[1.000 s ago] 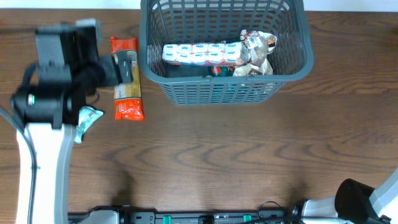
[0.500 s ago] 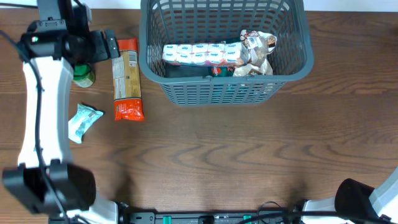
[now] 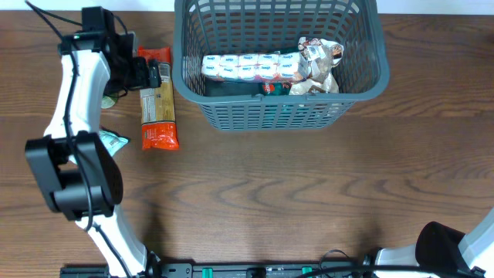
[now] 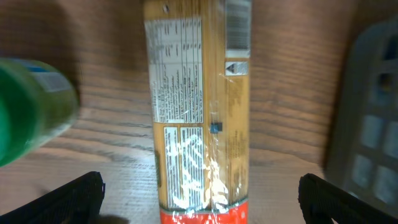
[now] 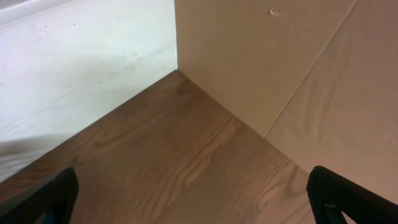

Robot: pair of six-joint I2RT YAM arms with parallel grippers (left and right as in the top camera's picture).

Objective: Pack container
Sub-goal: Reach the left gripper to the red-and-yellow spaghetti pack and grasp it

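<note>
On the table [image 3: 309, 193], the basket [image 3: 270, 114] holds rolls [image 3: 251, 66] and packets [image 3: 318, 66].

Dark grey slotted basket [image 3: 231, 108] stands upright at the table's far edge, holding packaged groceries

Container [image 3: 270, 116]: dark grey, slotted lattice. Pasta packet [image 3: 158, 104]: tan, white label, red-orange ends. Bench [image 3: 309, 193]: brown woodgrain. Bottle [image 4: 28, 115]: green.

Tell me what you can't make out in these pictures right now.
Green object: left wrist view, blurred and cut by the left edge; overhead, mostly under the left arm.
Teal packet: overhead, partly under that arm.
Dark item low in the basket: overhead, hidden by the white pack and front wall.
Pasta packet print: left wrist view, too blurred to read.
</note>
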